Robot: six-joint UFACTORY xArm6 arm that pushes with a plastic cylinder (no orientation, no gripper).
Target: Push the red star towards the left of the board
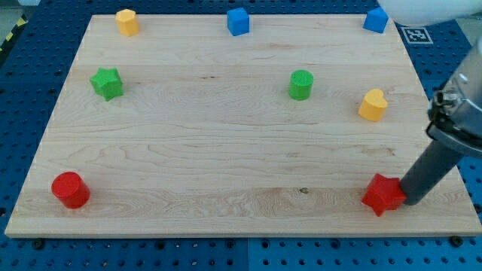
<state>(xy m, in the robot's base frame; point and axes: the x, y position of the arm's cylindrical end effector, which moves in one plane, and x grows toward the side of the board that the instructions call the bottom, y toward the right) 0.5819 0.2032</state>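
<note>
The red star (382,195) lies near the board's bottom right corner. My tip (411,199) rests on the board just to the right of the star, touching or nearly touching its right side. The dark rod rises from there up to the view's right edge. The wooden board (226,135) fills most of the view.
A red cylinder (70,190) is at bottom left, a green star (107,83) at left, a yellow block (127,22) at top left. A blue cube (238,21) is at top centre, a blue block (376,19) at top right. A green cylinder (301,84) and a yellow heart (373,105) are at right.
</note>
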